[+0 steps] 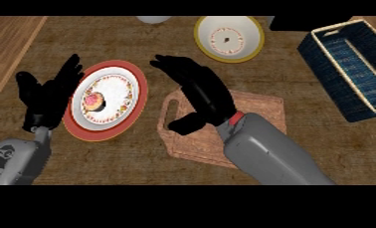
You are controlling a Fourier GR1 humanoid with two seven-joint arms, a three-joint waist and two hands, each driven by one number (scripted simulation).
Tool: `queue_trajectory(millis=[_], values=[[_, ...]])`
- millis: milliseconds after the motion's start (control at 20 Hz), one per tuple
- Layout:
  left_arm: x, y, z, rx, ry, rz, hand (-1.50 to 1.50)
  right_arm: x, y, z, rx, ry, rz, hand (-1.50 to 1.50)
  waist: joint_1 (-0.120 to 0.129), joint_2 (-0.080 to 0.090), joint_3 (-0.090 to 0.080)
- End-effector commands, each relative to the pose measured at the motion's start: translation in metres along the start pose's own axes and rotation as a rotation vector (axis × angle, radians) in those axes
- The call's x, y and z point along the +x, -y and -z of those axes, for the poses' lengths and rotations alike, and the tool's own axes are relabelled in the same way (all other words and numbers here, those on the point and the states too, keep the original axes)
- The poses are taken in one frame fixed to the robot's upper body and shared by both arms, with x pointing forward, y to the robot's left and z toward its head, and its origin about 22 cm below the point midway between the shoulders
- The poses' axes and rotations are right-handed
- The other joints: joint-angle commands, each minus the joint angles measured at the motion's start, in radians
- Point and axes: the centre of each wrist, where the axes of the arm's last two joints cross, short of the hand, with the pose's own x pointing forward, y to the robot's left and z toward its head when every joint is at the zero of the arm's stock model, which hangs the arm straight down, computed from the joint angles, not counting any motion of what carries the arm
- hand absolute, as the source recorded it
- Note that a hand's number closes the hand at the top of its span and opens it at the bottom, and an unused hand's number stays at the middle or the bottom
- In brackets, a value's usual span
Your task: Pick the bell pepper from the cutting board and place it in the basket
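Right hand (197, 90) hovers over cutting board (257, 107), fingers straight and spread, thumb out, holding nothing; forearm angles in from lower right. Bell pepper partly visible, on the board by the right wrist. Left hand (46, 97) open, upright beside red-rimmed plate (110, 67). Basket (341, 67) far right on tabletop (147, 157).

The counter (147, 162) is carrying a red-rimmed plate (132, 80) at left, a board (257, 105) near centre, a yellow-rimmed plate (253, 30) far, and a basket (341, 67) at right.
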Motion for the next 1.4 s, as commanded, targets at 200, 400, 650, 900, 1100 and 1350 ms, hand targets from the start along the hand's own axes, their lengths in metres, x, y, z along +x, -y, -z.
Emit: queue_trajectory(millis=[200,400,650,900,1100,1350], values=[[-0.017,-0.012,-0.007,0.021,-0.043,0.0,0.0,0.03,0.047,0.046,0.04,-0.38,-0.527,-1.5,-0.033,-0.021,-0.005],[-0.006,-0.015,-0.008,0.016,-0.026,-0.012,0.0,0.082,0.077,0.067,0.02,-0.521,-0.641,-1.5,-0.029,-0.02,0.0],[-0.003,-0.022,-0.003,0.041,-0.008,-0.02,0.0,0.115,0.098,0.074,0.263,-0.61,-0.636,-1.5,-0.037,-0.006,0.002],[-0.019,-0.022,-0.011,0.039,-0.028,0.002,0.0,0.117,0.139,0.071,0.368,-0.639,-0.555,-1.5,-0.041,-0.007,0.003],[-0.015,-0.025,-0.012,0.036,-0.015,-0.014,0.0,0.104,0.142,0.032,0.38,-0.615,-0.45,-1.5,-0.049,-0.007,0.004],[0.003,-0.023,-0.009,0.03,-0.015,-0.025,0.0,0.102,0.151,-0.019,0.285,-0.561,-0.389,-1.5,-0.041,-0.004,0.004]])
